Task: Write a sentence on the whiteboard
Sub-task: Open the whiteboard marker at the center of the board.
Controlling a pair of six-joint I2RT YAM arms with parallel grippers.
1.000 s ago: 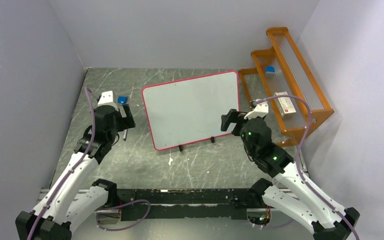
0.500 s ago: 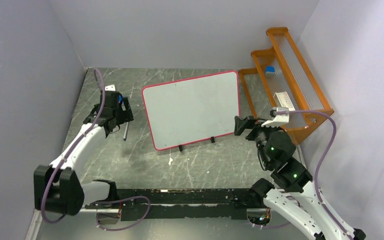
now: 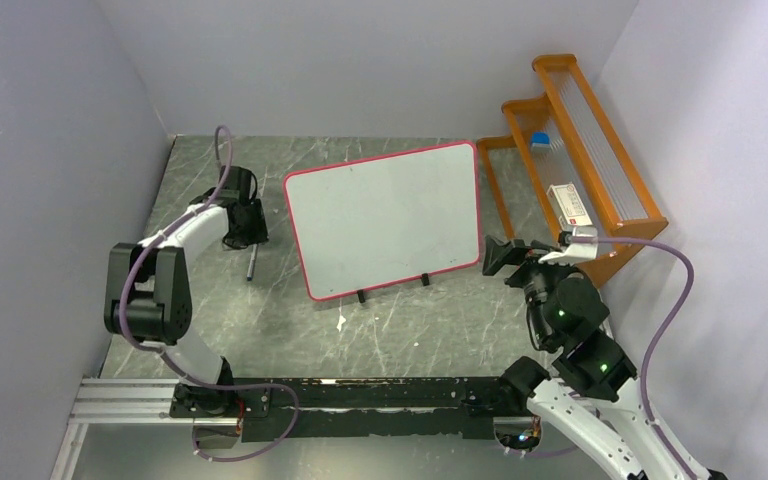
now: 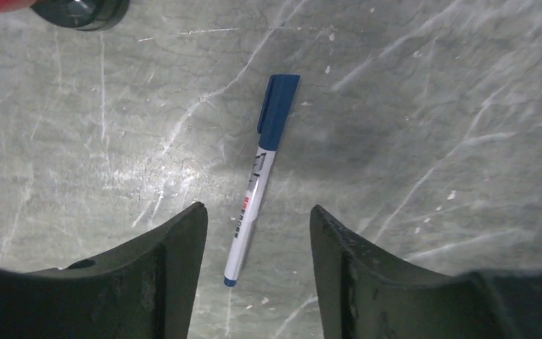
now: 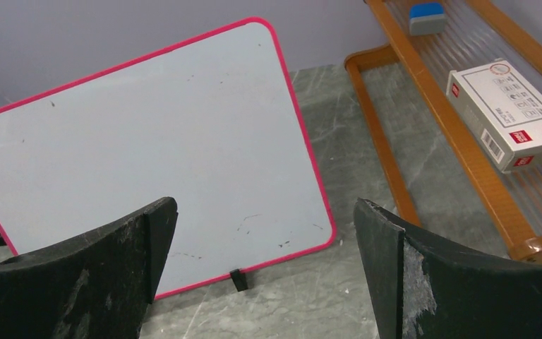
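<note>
The whiteboard stands blank at mid-worktop toward the far edge, so all the writing is left to do, with the capped marker lying near the left edge under the closing left gripper.

The words printed on the marker, lying between the left gripper's spread fingers, are too small to read. Past the fingertips, up in the corner, a dark round thing with a bit of red is cut off by the edge; I can't tell what it is. One of the right gripper's wide-apart fingers covers a lower corner of the whiteboard, and the board runs off the picture on that side. The print on the white box, beyond the other finger, is too tiny to read. The orange rack is cut off too.
</note>
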